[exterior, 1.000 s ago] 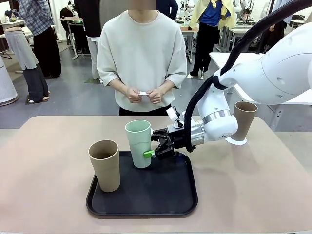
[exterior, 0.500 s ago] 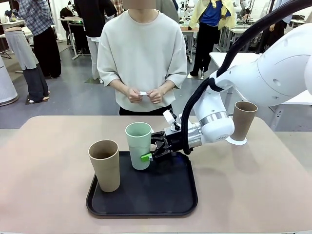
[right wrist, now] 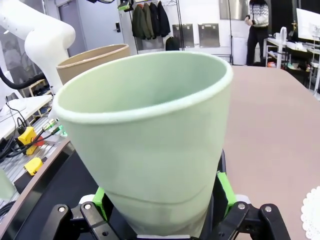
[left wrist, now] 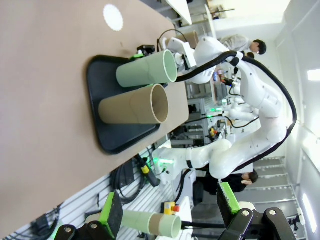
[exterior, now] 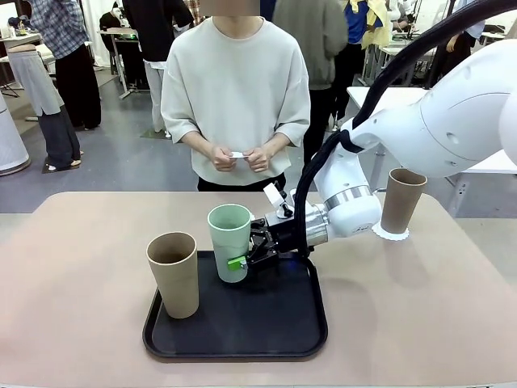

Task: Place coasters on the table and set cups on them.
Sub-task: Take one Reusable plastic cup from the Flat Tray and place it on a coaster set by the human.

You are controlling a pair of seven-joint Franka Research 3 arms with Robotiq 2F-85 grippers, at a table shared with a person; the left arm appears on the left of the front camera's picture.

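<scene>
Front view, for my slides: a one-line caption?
Right end effector grips the green cup on the black tray.

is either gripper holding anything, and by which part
The right gripper grips the mint green cup low on its wall, near the base. The left gripper is open and empty.

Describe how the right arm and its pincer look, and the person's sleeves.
The right arm is glossy white with rounded segments, a silver band at the wrist and a thick black cable looping along it. Its pincer is black with green pads. The person's sleeves are loose, pale grey-white, elbow-length.
</scene>
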